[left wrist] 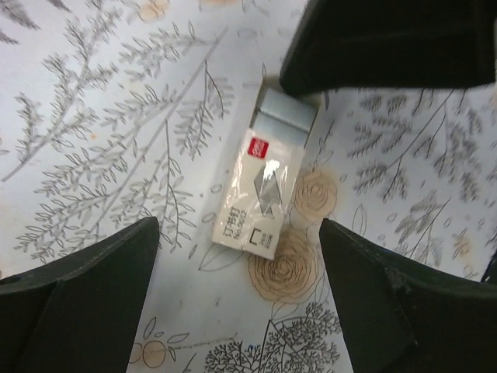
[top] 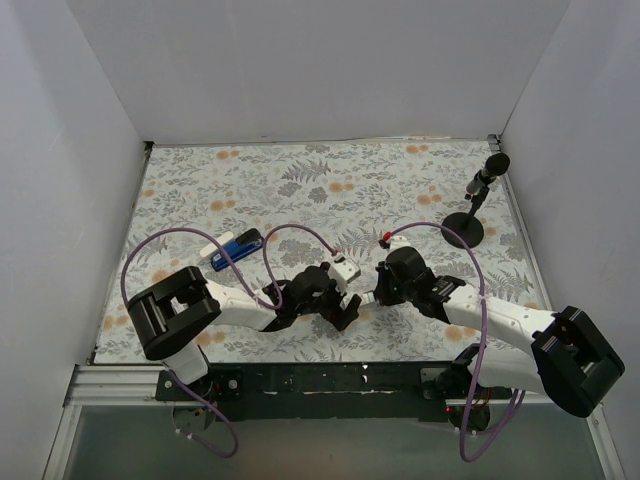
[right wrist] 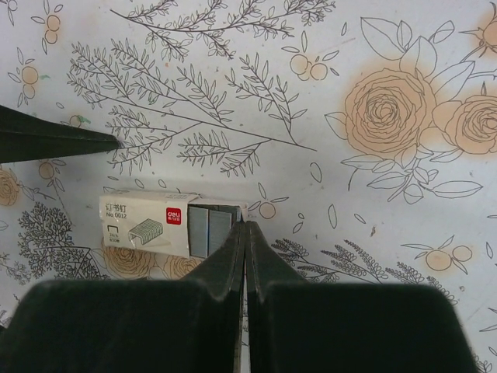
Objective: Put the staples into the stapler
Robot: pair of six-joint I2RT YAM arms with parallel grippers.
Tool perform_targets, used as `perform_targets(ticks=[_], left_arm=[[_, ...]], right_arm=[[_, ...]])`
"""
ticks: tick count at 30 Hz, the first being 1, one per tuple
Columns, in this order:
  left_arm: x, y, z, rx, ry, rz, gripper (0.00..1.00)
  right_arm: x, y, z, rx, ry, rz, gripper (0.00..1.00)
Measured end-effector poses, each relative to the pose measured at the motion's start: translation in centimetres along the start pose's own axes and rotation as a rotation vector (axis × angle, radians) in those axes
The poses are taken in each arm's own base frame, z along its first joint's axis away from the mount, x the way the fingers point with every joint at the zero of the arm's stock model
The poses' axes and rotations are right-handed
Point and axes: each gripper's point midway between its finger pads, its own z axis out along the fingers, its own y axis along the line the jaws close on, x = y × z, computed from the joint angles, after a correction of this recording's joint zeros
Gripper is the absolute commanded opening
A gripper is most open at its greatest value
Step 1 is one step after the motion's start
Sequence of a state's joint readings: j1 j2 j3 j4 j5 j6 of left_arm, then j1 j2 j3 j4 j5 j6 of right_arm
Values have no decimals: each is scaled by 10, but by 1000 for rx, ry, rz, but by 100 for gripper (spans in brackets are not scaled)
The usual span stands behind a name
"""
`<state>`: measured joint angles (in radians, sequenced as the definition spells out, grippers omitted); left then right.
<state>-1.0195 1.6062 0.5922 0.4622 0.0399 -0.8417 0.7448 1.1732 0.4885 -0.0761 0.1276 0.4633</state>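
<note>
Closest to its own wrist camera, the right pincer (right wrist: 245, 233) has its two dark fingers pressed together, their shared tip at the open end of a small staple box (right wrist: 144, 225). Whether the tip nips anything there I cannot tell. The box's drawer stands partly slid out, and the staples (right wrist: 211, 231) show in it as grey strips lying side by side. The left pincer (left wrist: 239, 229) hangs over the same box, spread wide, one finger on each side and touching neither. The box lies flat on the table (top: 400, 180), about midway along the near edge and a little in from it. The blue stapler (top: 238, 248) is well apart, toward the left edge. I judge a staple strip to be light and stiff but brittle, likely to snap if bent, and slick on its metal faces. It is best taken across its long sides near the middle, level, with a gentle squeeze. The cardboard box is light too and would slide unless it is steadied.
</note>
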Motion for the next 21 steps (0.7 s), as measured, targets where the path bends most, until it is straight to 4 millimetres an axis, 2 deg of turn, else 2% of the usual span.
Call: perform_targets(ticks=[1,2,3,6,9,12,21], left_arm=[[9,0,0,-1,31,30,76],[15,1,1,-1,51,65,74],[16,-1,1,2,56,84,70],[19,0,2,5,73,143,67],[19,-1,5,5,82,184,60],[19,-2,8,9,87,217,39],[19,-7,10,26,100,268,37]], right_arm=[[0,0,0,0,0,0,1],[0,0,0,0,1,-1,1],[0,0,0,0,1,-2,1],[0,0,0,-2,2,-4,1],[2,0,1,-1,8,-5,1],[2,0,1,-2,11,-9,1],[3,-3,1,8,15,-28,1]])
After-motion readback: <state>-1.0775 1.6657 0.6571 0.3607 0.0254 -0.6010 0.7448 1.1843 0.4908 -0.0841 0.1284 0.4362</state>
